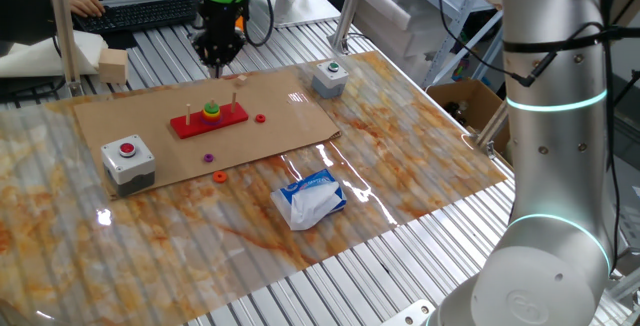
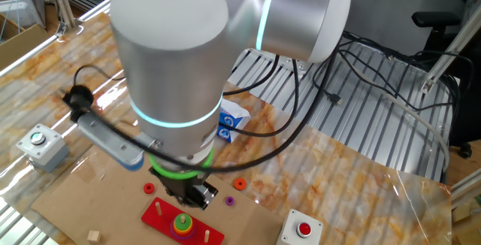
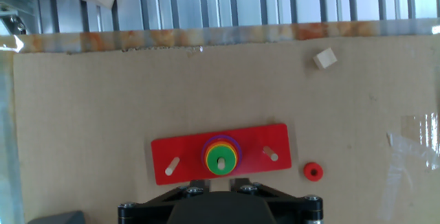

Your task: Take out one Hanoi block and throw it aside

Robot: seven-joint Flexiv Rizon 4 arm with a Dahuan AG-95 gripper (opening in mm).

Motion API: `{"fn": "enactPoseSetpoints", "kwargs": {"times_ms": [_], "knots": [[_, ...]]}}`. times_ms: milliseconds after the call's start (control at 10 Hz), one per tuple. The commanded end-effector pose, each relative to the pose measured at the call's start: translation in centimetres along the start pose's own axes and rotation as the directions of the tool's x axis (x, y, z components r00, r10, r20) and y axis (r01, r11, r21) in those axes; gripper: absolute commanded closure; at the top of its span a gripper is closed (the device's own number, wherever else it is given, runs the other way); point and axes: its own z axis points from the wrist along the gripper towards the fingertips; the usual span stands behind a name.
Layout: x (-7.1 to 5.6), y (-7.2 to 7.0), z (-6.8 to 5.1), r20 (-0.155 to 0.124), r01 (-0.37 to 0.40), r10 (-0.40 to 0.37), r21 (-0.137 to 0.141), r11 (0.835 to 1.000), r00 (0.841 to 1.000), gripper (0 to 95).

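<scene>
A red Hanoi base lies on the cardboard sheet, with a stack of rings, green on top, on its middle peg. The hand view shows the base and the stack from above. My gripper hangs high above the cardboard, right over the base. Its fingertips show at the bottom edge of the hand view, close together and holding nothing. In the other fixed view the gripper is just above the stack. Loose rings lie on the cardboard: red and purple, with an orange one just off it.
A grey box with a red button sits at the cardboard's left corner and another grey box at the right. A blue-white tissue pack lies in front. A small wooden cube lies near the far edge.
</scene>
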Motion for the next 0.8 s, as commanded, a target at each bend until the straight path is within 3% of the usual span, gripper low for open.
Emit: {"fn": "enactPoseSetpoints", "kwargs": {"times_ms": [100,300,500,800], "knots": [[-0.1,0.06,-0.02,-0.055,0.055,-0.055,0.002,0.998,0.997,95.0],[-0.1,0.06,-0.02,-0.046,0.069,-0.069,-0.005,0.998,0.997,95.0],[-0.1,0.06,-0.02,-0.057,0.069,-0.071,-0.034,0.997,0.996,95.0],[-0.1,0.06,-0.02,-0.057,0.076,-0.077,-0.029,0.997,0.995,95.0]]}}
